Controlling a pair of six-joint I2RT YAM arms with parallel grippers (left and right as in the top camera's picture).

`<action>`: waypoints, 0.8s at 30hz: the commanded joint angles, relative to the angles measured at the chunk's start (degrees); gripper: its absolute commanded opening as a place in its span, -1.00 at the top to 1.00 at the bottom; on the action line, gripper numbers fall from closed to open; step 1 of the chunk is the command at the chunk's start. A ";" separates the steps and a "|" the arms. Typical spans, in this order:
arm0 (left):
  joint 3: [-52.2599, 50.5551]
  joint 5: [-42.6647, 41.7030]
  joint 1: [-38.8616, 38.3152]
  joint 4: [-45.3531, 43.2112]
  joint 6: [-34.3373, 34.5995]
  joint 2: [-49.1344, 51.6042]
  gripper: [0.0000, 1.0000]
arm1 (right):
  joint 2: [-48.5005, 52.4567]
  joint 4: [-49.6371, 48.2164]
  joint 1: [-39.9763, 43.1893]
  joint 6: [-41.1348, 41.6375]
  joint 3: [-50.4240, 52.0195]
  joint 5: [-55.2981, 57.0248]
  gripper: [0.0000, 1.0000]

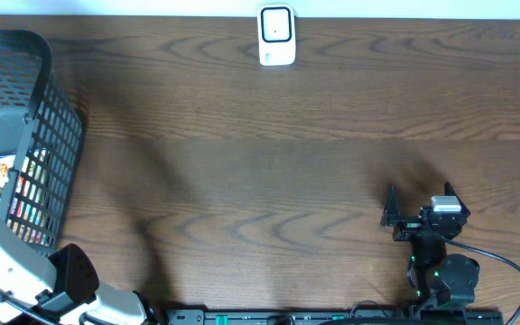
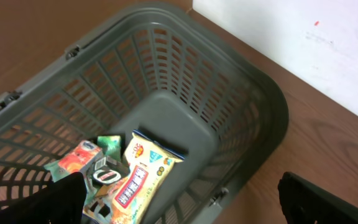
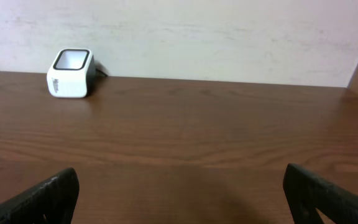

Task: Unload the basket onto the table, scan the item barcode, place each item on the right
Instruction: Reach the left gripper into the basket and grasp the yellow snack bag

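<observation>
A: Entry one, largest: table (image 1: pixel 287 135), dark wood, filling the overhead frame.

B: Entry two: grey basket (image 1: pixel 57 126), left edge of that frame, holding several packets.

A: Entry three: left gripper (image 2: pixel 179 186), jaws wide apart, empty, poised above the basket's contents. Right gripper (image 1: pixel 420 194), lower right of the overhead frame, jaws likewise apart, holding nothing.

B: Entry four: white scanner (image 1: pixel 276 36), top centre, well apart from both grippers.

A: Entry five, smallest: yellow snack packet (image 2: pixel 143 180), the likely item, lying on the basket floor beside an orange packet (image 2: pixel 79 155) and a green packet (image 2: pixel 112 144).

B: Progress?

A: By my reading, nothing is picked and nothing scanned. Grasping, carrying and presenting to the scanner all remain.
</observation>
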State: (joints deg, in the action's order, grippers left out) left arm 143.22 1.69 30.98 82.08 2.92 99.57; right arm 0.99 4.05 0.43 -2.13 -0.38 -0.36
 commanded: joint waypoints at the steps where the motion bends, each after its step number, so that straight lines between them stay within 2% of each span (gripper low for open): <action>1: 0.33 5.46 1.64 -0.50 3.37 -0.48 -0.95 | -0.22 0.26 -0.63 -0.50 0.07 0.22 -0.98; 4: -1.90 8.55 4.83 0.48 7.26 0.90 -0.95 | -0.22 0.26 -0.63 -0.50 0.07 0.20 -0.99; 10: -10.64 8.46 8.63 1.99 7.06 3.34 -0.95 | -0.22 0.26 -0.63 -0.50 0.07 0.22 -0.98; 16: -25.81 8.48 8.28 -3.65 5.05 3.37 -0.95 | -0.22 0.26 -0.63 -0.50 0.07 0.22 -0.99; 24: -43.06 9.49 8.98 -16.57 1.09 3.37 -0.95 | -0.22 0.26 -0.63 -0.50 0.07 0.20 -0.99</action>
State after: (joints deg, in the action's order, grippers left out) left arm 103.50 9.85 39.66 67.37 6.85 102.80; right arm 0.99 4.08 0.43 -2.13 -0.38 -0.36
